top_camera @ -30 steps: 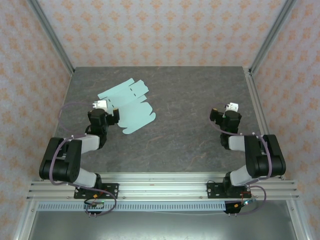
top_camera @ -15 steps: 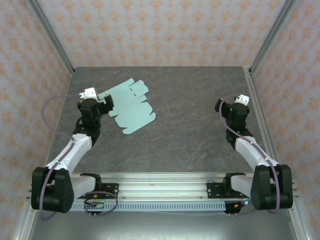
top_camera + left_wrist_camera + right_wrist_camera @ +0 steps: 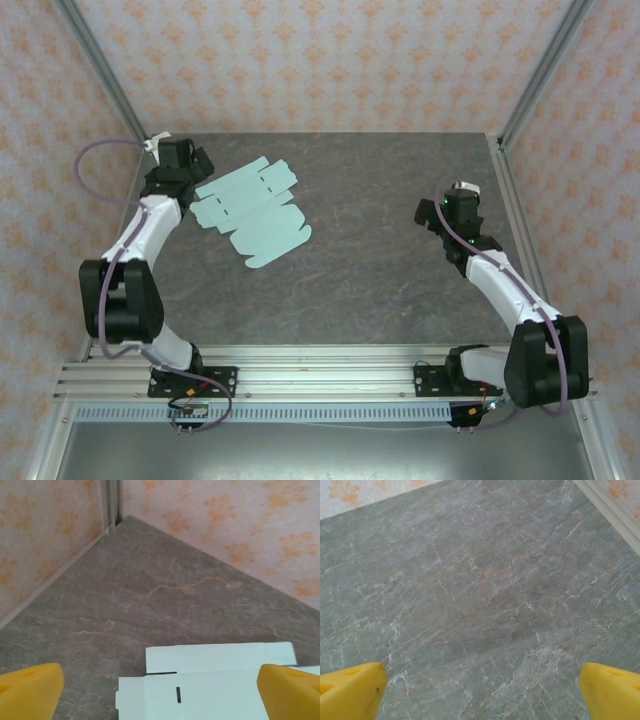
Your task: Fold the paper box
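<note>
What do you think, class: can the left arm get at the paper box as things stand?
Probably yes. The open left gripper sits at the edge of the paper box, which lies flat on the table, nothing between them.

Left arm [image 3: 150, 222] and right arm [image 3: 500, 282] alike: black joints, white link shells, lilac cable [image 3: 82, 168] looped along each, black base plates [image 3: 212, 379], blunt yellow fingertips [image 3: 30, 690]

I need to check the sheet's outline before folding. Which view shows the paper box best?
Top external: the whole flat paper box lies in view, tabs included. The left wrist view catches one end of it.
</note>
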You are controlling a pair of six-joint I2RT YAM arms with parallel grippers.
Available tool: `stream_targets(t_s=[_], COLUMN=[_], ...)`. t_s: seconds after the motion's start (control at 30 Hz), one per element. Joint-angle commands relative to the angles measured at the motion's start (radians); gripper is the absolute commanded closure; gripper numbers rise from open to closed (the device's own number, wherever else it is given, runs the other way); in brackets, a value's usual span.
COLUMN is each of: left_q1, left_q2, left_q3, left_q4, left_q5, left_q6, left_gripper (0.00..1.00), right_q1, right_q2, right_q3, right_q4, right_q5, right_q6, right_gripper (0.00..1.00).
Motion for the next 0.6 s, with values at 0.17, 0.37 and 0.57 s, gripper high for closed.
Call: stream_targets(t_s=[0.17, 0.37, 0.57], left_q1=[0.132, 0.132, 0.133], left_q2=[0.086, 0.11, 0.187], left_q3=[-0.038, -0.129, -0.121], left_q4=[-0.118, -0.054, -0.016], left_q5=[0.256, 0.303, 0.339], left_q6=[-0.215, -0.232, -0.232], left_gripper=[0.0, 0.04, 0.12], right_q1=[0.029, 0.044, 0.052], right_q2=[0.029, 0.051, 0.052], right_q3=[0.12, 0.148, 0.161], right_q4=[-0.202, -0.209, -0.225], right_q5=[-0.045, -0.08, -0.087], right_q6=[0.036, 0.055, 0.054], right_gripper=[0.01, 0.01, 0.01])
